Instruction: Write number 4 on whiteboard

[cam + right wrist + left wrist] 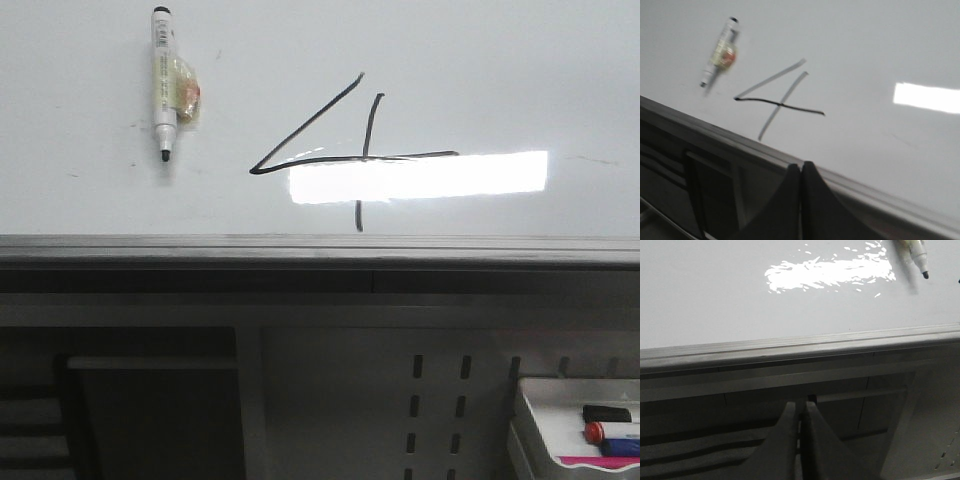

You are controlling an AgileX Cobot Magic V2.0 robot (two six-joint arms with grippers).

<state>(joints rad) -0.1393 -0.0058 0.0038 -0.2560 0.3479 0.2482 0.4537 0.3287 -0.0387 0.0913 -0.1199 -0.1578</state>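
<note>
glossy whiteboard carries the number 4 at centre, stem running 12 to 6 o'clock. marker at 9 o'clock, tip toward 6. left gripper and right gripper: fingers closed, empty.

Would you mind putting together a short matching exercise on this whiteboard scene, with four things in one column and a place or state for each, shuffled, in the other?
Things:
1. the number 4
2. the marker lying on the whiteboard
3. the white tray
4. the left gripper

Places or states:
A. below the board's edge rail, far right in the front view, holding markers
B. drawn in black, partly crossed by a bright light reflection
C. shut, empty, below the board's edge
D. uncapped, tip towards the rail, left of the drawn figure in the front view

Pairs: 1-B, 2-D, 3-A, 4-C
</note>
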